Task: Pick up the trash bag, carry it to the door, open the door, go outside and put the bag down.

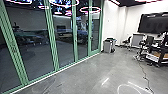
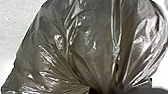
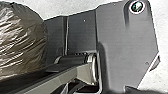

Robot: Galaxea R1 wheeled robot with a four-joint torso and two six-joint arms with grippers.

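Trash bag point(image 2: 82, 42) is big, shiny and brown, and sits close to the robot's dark plate point(image 3: 117, 47). I cannot tell if they touch. Its folds bunch together in front of the left wrist. I cannot tell whether the left gripper is pinching the bag, or how the right gripper is set. The step now looks like carrying the bag to the door. Best to roll slowly, turn gently and hold the bag up, so it won't swing, rub or rip. Farther out is the gray floor point(image 1: 110, 72), then the tall glass wall point(image 1: 35, 40) with green frames. Leave room for the bag beside that glass, and keep the wheels off the black cord point(image 1: 144, 75).
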